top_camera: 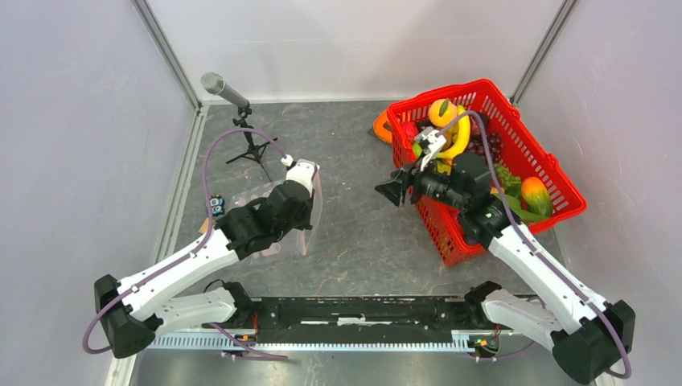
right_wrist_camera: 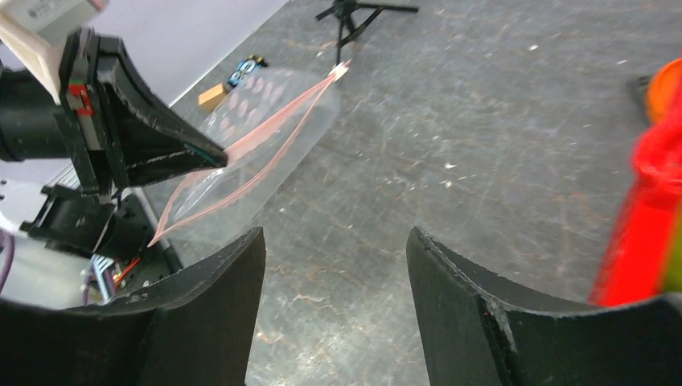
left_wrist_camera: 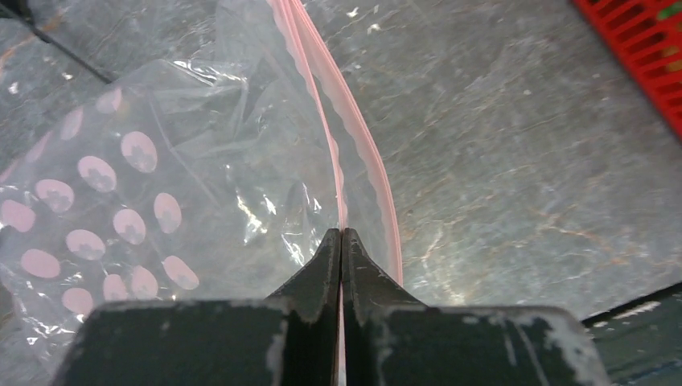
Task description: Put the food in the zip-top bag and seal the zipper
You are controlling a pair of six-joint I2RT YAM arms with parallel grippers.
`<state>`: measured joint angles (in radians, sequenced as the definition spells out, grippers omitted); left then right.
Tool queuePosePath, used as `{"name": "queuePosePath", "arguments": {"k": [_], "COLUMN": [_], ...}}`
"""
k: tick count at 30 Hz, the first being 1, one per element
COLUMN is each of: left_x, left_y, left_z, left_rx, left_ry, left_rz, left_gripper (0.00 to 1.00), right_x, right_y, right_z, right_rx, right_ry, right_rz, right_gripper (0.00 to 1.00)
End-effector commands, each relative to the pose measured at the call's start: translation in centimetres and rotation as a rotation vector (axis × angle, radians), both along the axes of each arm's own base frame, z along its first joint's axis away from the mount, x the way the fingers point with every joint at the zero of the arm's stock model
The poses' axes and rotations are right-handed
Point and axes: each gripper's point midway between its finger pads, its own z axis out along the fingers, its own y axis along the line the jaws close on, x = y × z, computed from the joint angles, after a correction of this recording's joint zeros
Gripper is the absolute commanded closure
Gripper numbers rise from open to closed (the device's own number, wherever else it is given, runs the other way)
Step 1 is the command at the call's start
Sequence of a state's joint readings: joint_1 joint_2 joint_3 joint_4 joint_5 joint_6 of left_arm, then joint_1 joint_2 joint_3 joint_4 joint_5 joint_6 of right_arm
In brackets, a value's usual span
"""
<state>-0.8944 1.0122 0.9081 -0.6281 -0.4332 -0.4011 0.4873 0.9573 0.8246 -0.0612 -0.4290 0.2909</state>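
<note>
Between the tips of the left claw, the pink zipper of the zip-top bag was pinched tight. The bag stretched out in front of that claw, over the worktop. The right claw was wide, with nothing in it. The food lay behind it in the red basket. I think the step was holding the bag ready. Next, the right claw would need to move to the bag and grip the edge of its mouth. How far the bag's mouth gaped was hard to tell, and the right arm hid some of the food.

left pincer clamped on zipper | zip-top bag dotted, empty
</note>
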Motion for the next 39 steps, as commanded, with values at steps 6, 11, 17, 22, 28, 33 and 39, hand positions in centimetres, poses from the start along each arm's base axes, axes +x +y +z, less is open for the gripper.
{"name": "queuePosePath", "arguments": {"k": [6,11,17,22,28,33,39], "left_x": [0.1,0.1,-0.1,-0.2,-0.4,-0.2,-0.5], "left_y": [-4.4,-6.0,-6.3,-6.2,-5.6,-4.5,-6.1], "left_z": [3.5,4.2,3.9,3.9,4.0,3.6,2.5], "left_rx": [-0.241,-0.299,-0.295,-0.294,-0.288,-0.242,-0.224], "left_ry": [-0.012,-0.012,-0.002,-0.003,-0.017,-0.03,0.027], "left_rz": [-0.066,-0.101,-0.12,-0.127,-0.12,-0.1,-0.164], "left_gripper": [0.98,0.98,0.98,0.98,0.98,0.98,0.78], "right_x": [-0.9,-0.7,-1.3,-0.9,0.1,0.3,-1.0], "right_y": [5.2,7.7,10.8,11.9,11.6,11.0,11.8], "right_z": [-2.2,-4.9,-5.9,-6.9,-8.8,-9.0,-7.8], "right_rx": [-0.011,-0.031,-0.008,-0.031,-0.096,-0.114,0.003], "right_ry": [0.088,0.166,0.195,0.213,0.23,0.206,0.201], "right_rz": [0.008,-0.04,0.021,0.029,-0.025,-0.043,0.018], "right_gripper": [0.31,0.33,0.34,0.36,0.59,0.93,1.0]}}
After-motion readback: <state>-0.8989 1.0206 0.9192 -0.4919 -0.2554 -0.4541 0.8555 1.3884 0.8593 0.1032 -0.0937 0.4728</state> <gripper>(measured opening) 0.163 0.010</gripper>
